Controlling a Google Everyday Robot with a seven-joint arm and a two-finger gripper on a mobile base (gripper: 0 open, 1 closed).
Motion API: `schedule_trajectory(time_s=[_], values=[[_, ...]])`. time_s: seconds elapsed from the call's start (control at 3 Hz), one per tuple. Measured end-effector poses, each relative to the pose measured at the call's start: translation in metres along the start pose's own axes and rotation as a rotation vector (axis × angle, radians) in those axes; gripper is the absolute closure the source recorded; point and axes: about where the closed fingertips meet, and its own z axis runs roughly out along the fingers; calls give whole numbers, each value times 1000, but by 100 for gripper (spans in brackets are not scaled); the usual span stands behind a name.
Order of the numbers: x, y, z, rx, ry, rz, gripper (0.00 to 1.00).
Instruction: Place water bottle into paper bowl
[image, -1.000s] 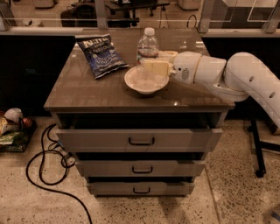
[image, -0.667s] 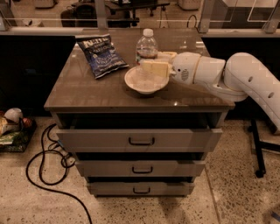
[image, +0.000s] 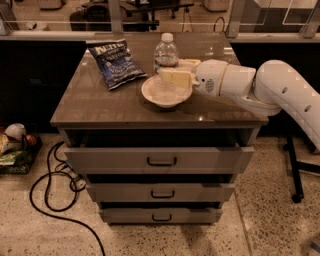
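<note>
The water bottle (image: 165, 51), clear with a white cap, stands upright in the paper bowl (image: 165, 93). The off-white bowl sits near the middle of the table and holds the bottle. My gripper (image: 173, 71) reaches in from the right at the bottle's lower body, right above the bowl's far rim. It covers the lower part of the bottle, whose base is hidden. The white arm (image: 260, 87) stretches back to the right edge of the view.
A dark blue chip bag (image: 117, 63) lies at the back left of the brown tabletop (image: 100, 105). The table is a drawer cabinet with three shut drawers (image: 161, 161). A black cable (image: 55, 185) loops on the floor at the left.
</note>
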Motion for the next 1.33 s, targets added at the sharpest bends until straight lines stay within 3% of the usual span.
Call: schedule_trajectory(time_s=[0.67,1.0,1.33], values=[[-1,3,5,-9,0,-1,12],[-1,5,7,-13,0,-1,0],[-1,5,7,-13,0,-1,0]])
